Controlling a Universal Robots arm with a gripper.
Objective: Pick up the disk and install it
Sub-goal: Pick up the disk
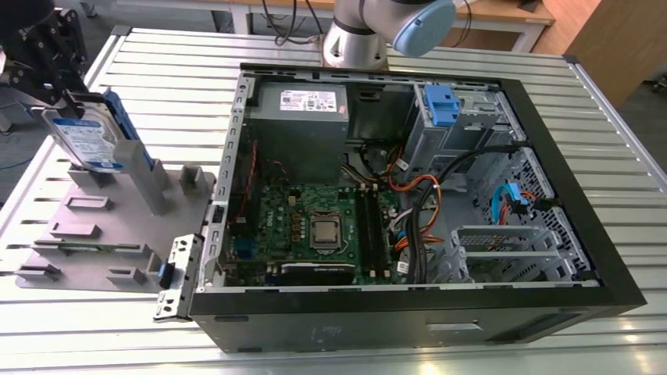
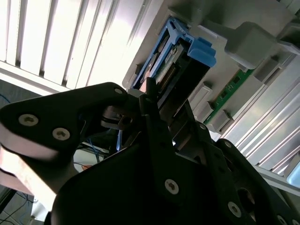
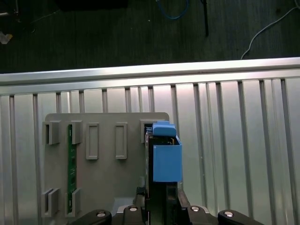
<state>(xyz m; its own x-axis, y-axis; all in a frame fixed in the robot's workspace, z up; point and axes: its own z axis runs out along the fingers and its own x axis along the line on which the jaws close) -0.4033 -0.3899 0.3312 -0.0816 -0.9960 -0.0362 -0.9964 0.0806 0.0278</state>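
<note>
The disk [image 1: 89,139], silver with a white-and-blue label and blue side rails, stands on edge at the back of the grey holder plate [image 1: 105,234] on the exterior view's left. My gripper [image 1: 58,101] comes down on its upper end, with the black fingers on either side, shut on it. In the second wrist view the fingers [image 2: 151,101] clamp the end of the disk [image 2: 180,61]. In the first wrist view the disk's blue rail [image 3: 166,161] runs out from my gripper [image 3: 161,199] over the holder [image 3: 108,183].
An open computer case [image 1: 583,234] lies on the slatted metal table, on the exterior view's right. Inside are a grey power-supply box [image 1: 302,105], a drive cage with a blue latch [image 1: 443,105], the motherboard and cables. A green board [image 3: 71,159] sits in another holder slot.
</note>
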